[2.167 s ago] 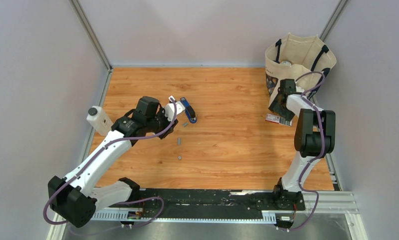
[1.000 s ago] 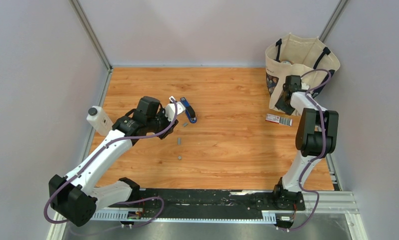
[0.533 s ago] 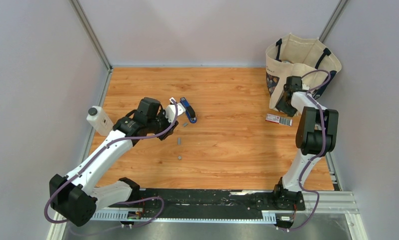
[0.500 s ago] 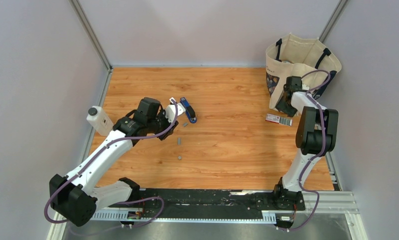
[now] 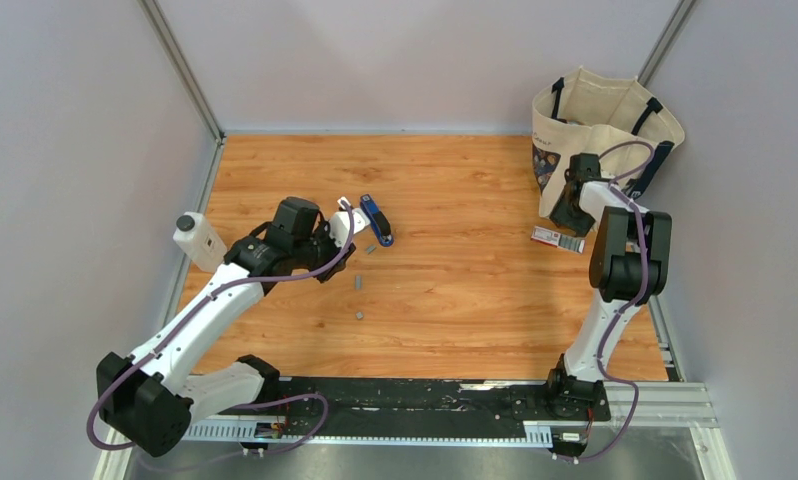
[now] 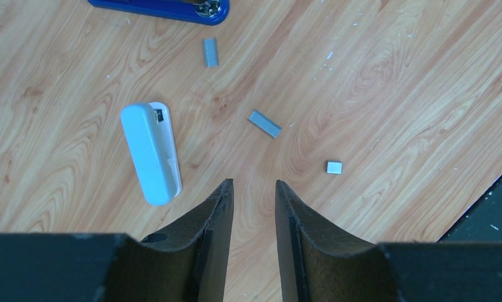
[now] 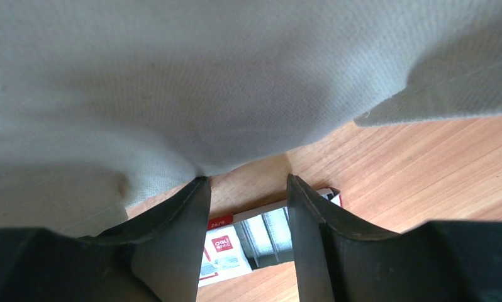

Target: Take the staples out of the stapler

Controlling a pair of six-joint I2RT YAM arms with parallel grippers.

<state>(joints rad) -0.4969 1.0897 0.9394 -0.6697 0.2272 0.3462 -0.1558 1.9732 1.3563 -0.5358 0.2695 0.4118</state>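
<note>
Staples (image 6: 264, 123) near stapler (image 6: 167, 9) (three loose bits)

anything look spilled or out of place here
Yes: three loose bits of staples lie scattered on the table, apart from one another, near one end of the stapler. Nothing looks damaged.

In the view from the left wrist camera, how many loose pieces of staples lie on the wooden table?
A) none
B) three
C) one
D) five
B: three separate staple pieces lie on the wooden table, one close to the blue stapler and two farther from it.
</note>
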